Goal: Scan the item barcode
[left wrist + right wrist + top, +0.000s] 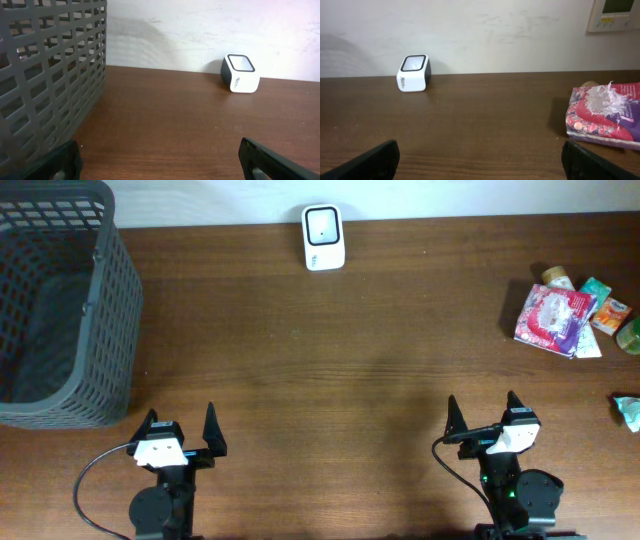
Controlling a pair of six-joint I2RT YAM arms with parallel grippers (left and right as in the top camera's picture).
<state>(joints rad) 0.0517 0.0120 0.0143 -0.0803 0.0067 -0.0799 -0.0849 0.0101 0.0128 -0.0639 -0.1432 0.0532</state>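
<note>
A white and black barcode scanner stands at the table's far edge, near the middle; it also shows as the scanner and the scanner in the wrist views. A pink and purple flowered packet lies at the far right among other small items, and the packet shows in the right wrist view. My left gripper rests open at the near left with nothing between its fingers. My right gripper rests open at the near right, also with nothing in it.
A dark grey mesh basket fills the far left corner, and the basket looms close in the left wrist view. Small green and orange packets lie beside the flowered one. A crumpled teal item sits at the right edge.
</note>
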